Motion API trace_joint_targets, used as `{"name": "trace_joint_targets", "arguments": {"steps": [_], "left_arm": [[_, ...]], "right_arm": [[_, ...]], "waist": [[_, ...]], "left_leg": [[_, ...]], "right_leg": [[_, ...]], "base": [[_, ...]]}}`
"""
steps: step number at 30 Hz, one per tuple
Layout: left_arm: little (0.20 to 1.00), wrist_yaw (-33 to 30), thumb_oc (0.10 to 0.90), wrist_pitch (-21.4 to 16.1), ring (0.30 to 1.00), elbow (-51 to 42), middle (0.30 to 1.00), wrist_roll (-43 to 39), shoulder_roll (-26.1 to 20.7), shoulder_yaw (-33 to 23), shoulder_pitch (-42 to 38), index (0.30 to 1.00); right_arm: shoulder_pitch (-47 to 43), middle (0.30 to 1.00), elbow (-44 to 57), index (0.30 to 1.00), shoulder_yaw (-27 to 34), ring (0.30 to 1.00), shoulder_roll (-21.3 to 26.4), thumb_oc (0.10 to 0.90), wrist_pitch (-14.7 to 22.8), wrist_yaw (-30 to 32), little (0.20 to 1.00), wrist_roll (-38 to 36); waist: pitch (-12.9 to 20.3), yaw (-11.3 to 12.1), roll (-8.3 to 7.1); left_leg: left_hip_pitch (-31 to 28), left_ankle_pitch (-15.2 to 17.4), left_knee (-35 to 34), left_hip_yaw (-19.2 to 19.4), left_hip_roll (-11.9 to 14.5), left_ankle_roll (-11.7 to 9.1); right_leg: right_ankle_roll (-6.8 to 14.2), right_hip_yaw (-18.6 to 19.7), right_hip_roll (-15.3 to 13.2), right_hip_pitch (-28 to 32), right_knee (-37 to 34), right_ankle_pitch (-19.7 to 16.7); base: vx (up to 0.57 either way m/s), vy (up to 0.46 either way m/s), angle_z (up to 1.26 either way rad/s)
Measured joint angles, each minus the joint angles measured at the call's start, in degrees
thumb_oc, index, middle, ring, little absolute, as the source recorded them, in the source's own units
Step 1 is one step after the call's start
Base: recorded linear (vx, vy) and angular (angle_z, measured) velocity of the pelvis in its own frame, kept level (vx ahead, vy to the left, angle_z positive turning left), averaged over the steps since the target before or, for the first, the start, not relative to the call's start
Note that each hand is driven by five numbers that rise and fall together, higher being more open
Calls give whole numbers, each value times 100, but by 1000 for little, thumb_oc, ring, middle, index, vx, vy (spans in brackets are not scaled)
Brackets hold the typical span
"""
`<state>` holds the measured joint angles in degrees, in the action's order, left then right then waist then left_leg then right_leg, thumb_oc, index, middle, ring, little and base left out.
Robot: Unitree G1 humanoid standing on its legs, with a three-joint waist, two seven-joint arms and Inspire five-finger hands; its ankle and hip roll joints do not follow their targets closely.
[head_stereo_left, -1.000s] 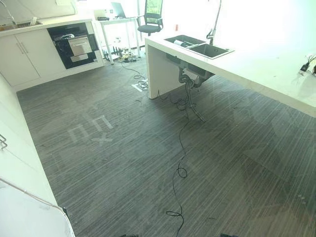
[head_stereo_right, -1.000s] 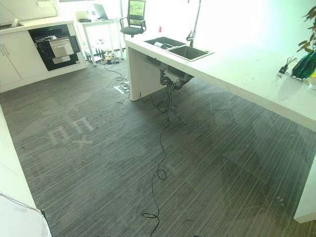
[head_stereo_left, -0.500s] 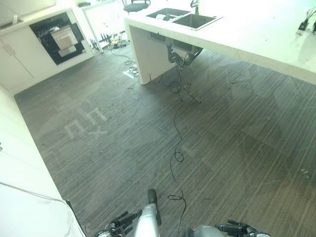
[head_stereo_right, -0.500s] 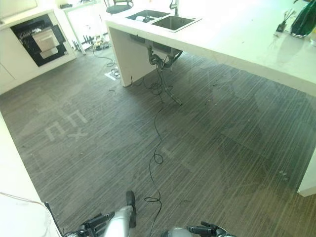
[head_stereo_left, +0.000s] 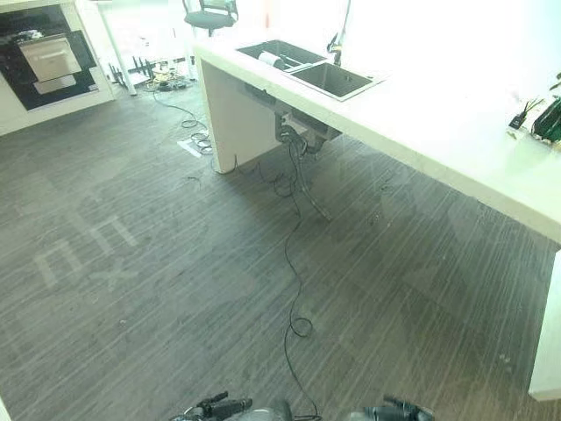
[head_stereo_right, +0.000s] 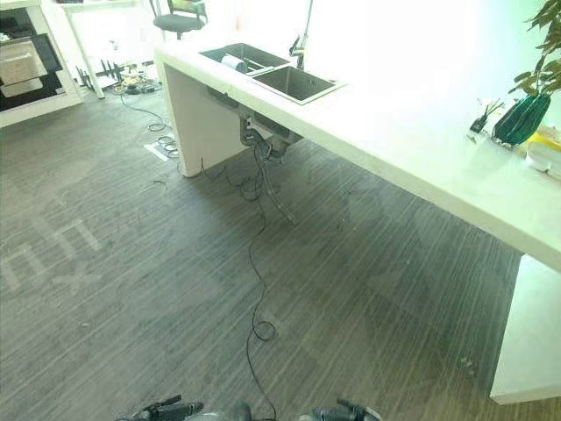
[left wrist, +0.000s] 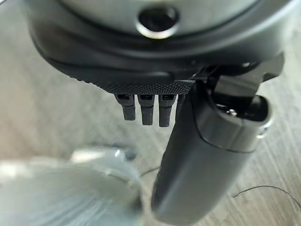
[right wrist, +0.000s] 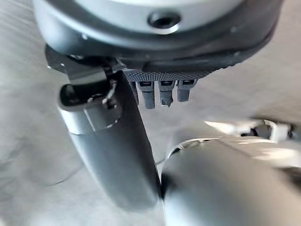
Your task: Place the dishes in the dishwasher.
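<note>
The dishwasher (head_stereo_left: pixel 39 57) is a black opening in the white cabinets at the far left, with a pale drawer front showing inside. A double sink (head_stereo_left: pixel 311 70) is set into the white island counter (head_stereo_left: pixel 438 132), and a pale rounded item (head_stereo_left: pixel 270 60) lies in its far basin. My left hand (head_stereo_left: pixel 215 408) and right hand (head_stereo_left: pixel 399 410) hang low at the near edge, over the grey floor. In the left wrist view my left hand (left wrist: pixel 141 70) is open and holds nothing. In the right wrist view my right hand (right wrist: pixel 160 56) is open and holds nothing too.
A black cable (head_stereo_left: pixel 294 263) trails across the striped floor from the pipes (head_stereo_left: pixel 298 145) under the sink. An office chair (head_stereo_left: pixel 210 16) and a white desk stand beyond the island. A plant in a green vase (head_stereo_right: pixel 521 118) sits on the counter's right part.
The camera has swung right, so the dishwasher sits at the left edge and the island is nearer the middle. The silver forearm seen earlier now shows only at the bottom edge.
</note>
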<state>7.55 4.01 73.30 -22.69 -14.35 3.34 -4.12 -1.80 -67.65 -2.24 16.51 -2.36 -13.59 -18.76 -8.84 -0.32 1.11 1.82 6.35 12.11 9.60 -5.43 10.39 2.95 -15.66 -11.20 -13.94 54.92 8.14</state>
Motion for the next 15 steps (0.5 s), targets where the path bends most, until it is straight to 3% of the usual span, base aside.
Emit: {"name": "trace_joint_targets", "arguments": {"steps": [1,2,3,4,5,6,7,8,10,11,13,14,15], "left_arm": [[900,-41,800,26,900,-44,900,-6,8,46,-2,900],[900,-102,800,66,900,-60,900,-3,20,93,-13,900],[900,-101,800,92,900,-70,900,3,7,86,22,900],[900,-103,800,107,900,-69,900,22,-155,2,42,900],[900,-57,800,125,900,-116,900,48,-329,-105,-41,900],[900,-112,800,85,900,-167,900,51,-239,-205,15,900],[900,-149,800,95,900,-119,900,52,-265,-315,87,900],[900,-170,800,118,900,-52,900,57,-276,-316,138,900],[900,-66,800,228,900,77,900,109,-119,-131,298,900],[900,-65,800,216,900,50,900,113,9,-134,359,900],[900,-70,800,212,900,81,900,179,125,-205,371,900],[900,-52,800,188,900,78,900,255,157,-263,375,900],[900,-73,800,174,900,89,900,290,270,-281,356,900]], "right_arm": [[-60,900,2,900,28,900,64,800,3,-44,900,-75],[-79,900,-16,900,34,900,129,800,-11,-108,900,-73],[-80,900,-21,900,9,900,96,800,-58,-113,900,-45],[-68,900,-33,900,67,900,-93,800,-69,-114,900,-50],[-54,900,-134,900,356,900,-301,800,-49,-134,900,-107],[-100,900,-74,900,585,900,-237,800,18,-205,900,-251],[-135,900,22,900,593,900,-238,800,75,-315,900,-282],[-161,900,54,900,595,900,-246,800,105,-395,900,-302],[-189,900,47,900,678,900,-347,800,119,-440,900,-395],[-202,900,34,900,575,900,-248,800,103,-348,900,-373],[-178,900,-6,900,456,900,-242,800,104,-274,900,-376],[-126,900,-11,900,300,900,-265,800,82,-178,900,-342],[-127,900,-18,900,237,900,-223,800,60,-87,900,-264]], "waist": [[-5,-51,167],[1,-98,393],[-9,-50,392],[-183,74,-63],[-179,-45,-320],[-205,-82,-295],[-303,-58,-424],[-325,-87,-415],[-324,-266,-347],[-303,-210,-224],[-265,-292,-59],[-202,-264,-121],[-195,-259,-34]], "left_leg": [[-126,48,-97,-33,35,-86],[-356,208,-259,-76,129,-466],[-485,304,-209,-17,125,-1034],[-298,297,545,-81,-175,-1469],[288,721,1592,-189,-219,-716],[288,1195,1490,-346,-168,-39],[193,1295,1495,-116,-207,-96],[128,1377,1471,-144,-271,-192],[-495,1472,1115,-543,-373,-202],[-944,1472,771,-655,-384,-203],[-1410,1485,391,-881,-358,-318],[-1538,1410,494,-747,-473,-550],[-1632,1398,669,-688,-470,-900]], "right_leg": [[-79,-121,90,-161,-641,97],[-92,-343,414,-42,-2280,75],[-161,-549,661,90,-3696,-60],[-193,-491,503,24,-4374,-332],[90,-258,119,-397,-4346,-577],[358,-245,57,-937,-4012,-797],[313,-176,-53,-1272,-3920,-850],[304,-122,-22,-1476,-3864,-866],[188,-83,119,-1467,-3821,-850],[-206,-333,306,-1342,-3594,-792],[-612,-646,627,-1056,-3300,-667],[-1066,-671,835,-598,-3543,-724],[-1778,-389,953,-424,-3707,-1033]], "base": [[318,-85,25],[260,-99,15],[275,-104,0],[279,-103,25],[341,-119,42],[385,-134,25],[467,-146,-16],[389,-122,-6],[463,-245,58],[559,-340,63],[466,-275,47],[397,-257,42],[359,-247,46]]}}
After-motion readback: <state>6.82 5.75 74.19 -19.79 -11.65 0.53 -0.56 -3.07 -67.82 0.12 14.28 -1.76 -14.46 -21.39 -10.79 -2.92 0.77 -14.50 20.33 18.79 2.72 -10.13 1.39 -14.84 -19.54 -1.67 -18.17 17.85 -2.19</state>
